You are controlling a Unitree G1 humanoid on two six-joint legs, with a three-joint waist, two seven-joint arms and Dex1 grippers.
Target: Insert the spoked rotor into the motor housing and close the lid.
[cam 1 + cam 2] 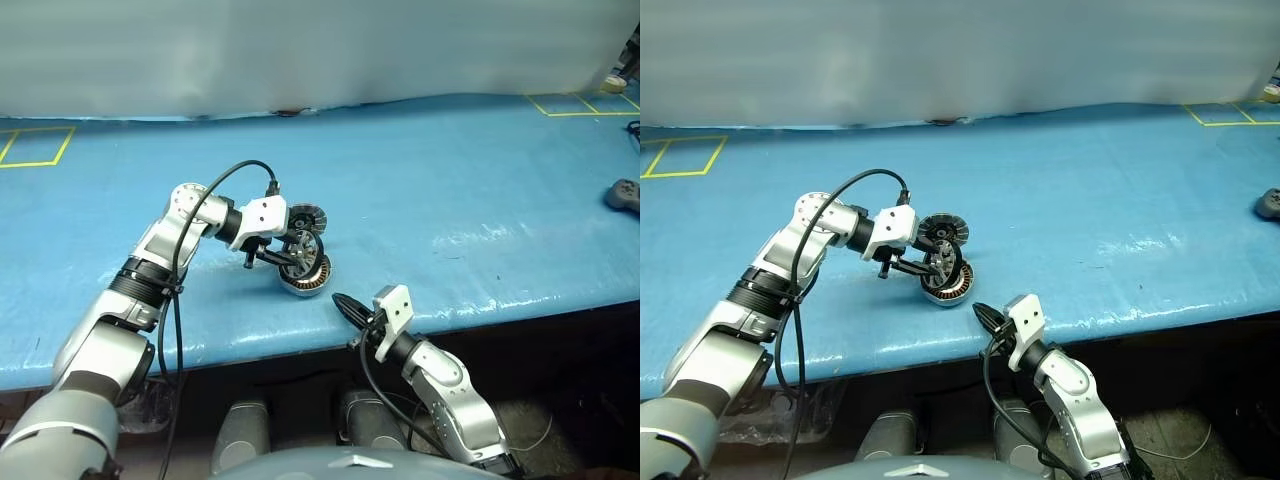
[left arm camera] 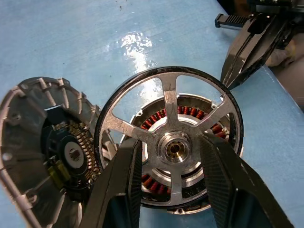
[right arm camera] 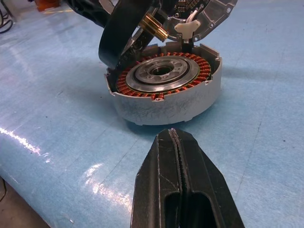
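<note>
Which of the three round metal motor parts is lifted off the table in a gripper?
The spoked rotor: the left gripper holds it tilted over the copper-wound housing, which sits flat on the table. The ribbed lid stands open beside the housing.

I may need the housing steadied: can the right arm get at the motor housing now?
Probably yes. The right gripper, fingers shut, faces the motor housing across bare table. But the left gripper holds the spoked rotor tilted over its top, so only the side wall is free.

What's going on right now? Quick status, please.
Left gripper shut on spoked rotor, tilted over motor housing, not yet seated. Right gripper shut, empty, near table edge. Lid open beside housing. Nothing in the way.
</note>
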